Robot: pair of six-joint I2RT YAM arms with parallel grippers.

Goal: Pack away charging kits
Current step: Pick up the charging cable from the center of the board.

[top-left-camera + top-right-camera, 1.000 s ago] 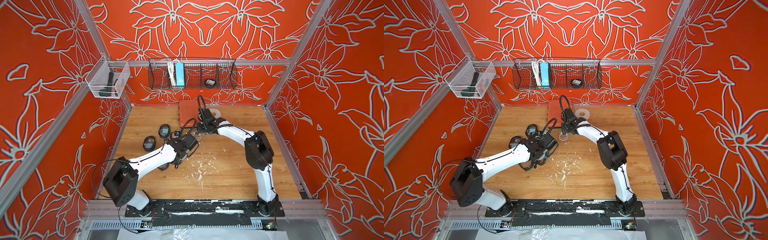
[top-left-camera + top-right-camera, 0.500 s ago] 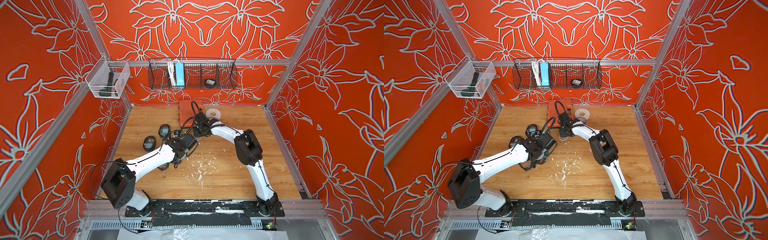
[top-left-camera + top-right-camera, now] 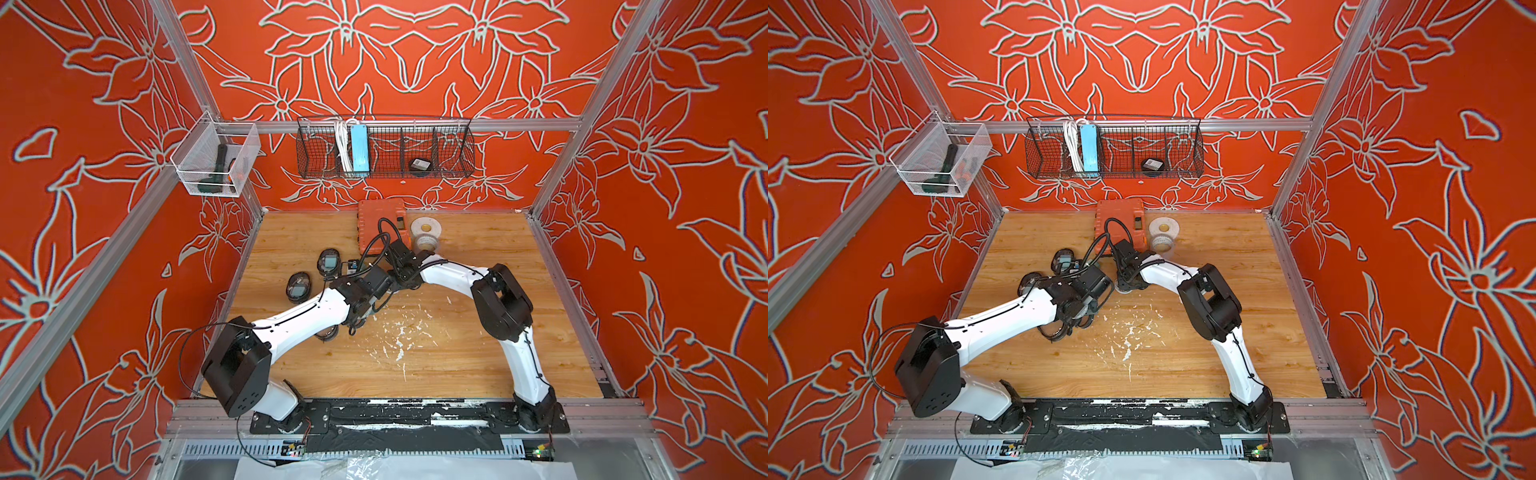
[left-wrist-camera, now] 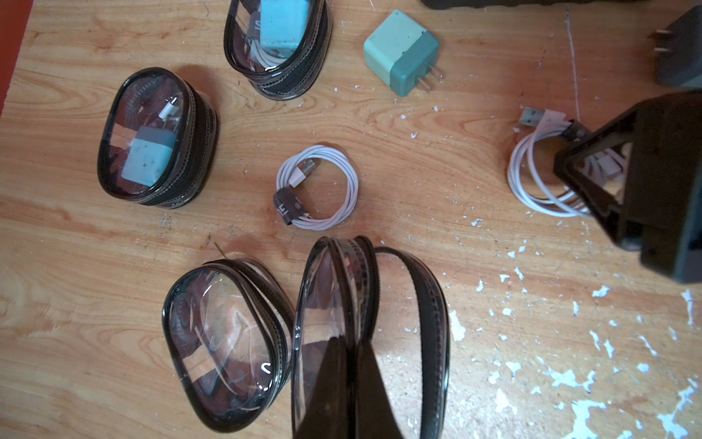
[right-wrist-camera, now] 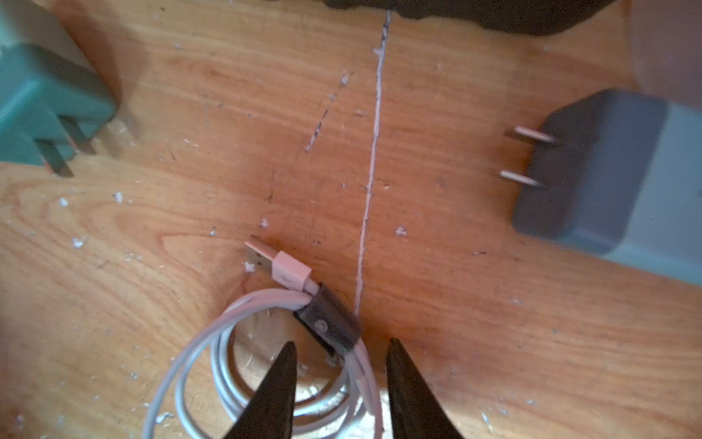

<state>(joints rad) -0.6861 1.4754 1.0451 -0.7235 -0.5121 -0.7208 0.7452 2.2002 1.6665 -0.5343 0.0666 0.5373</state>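
Observation:
In the left wrist view my left gripper [image 4: 351, 342] is shut on the clear face of an unzipped, empty pouch [image 4: 429, 304]. A second empty pouch [image 4: 224, 342] lies beside it. Two pouches [image 4: 152, 137] [image 4: 281, 41] each hold a teal plug and a cable. A loose teal plug [image 4: 399, 51] and a coiled white cable [image 4: 319, 188] lie to the right of them. My right gripper [image 5: 342, 349] stands open, its fingertips astride one side of another coiled cable [image 5: 266, 342], by its black strap. Two loose plugs [image 5: 41, 99] [image 5: 592, 171] flank it. Both wrists meet mid-table [image 3: 386, 282].
An orange case [image 3: 380, 224] and two grey tape rolls [image 3: 426, 230] sit at the back of the wooden table. On the back wall hangs a wire basket [image 3: 449, 153] with a light-blue power strip [image 3: 359, 147]. A clear bin [image 3: 216, 166] hangs at the left.
My right gripper has moved from beside the orange case toward the front and down over the coiled cable. The left arm has hardly moved and keeps its hold on the pouch.

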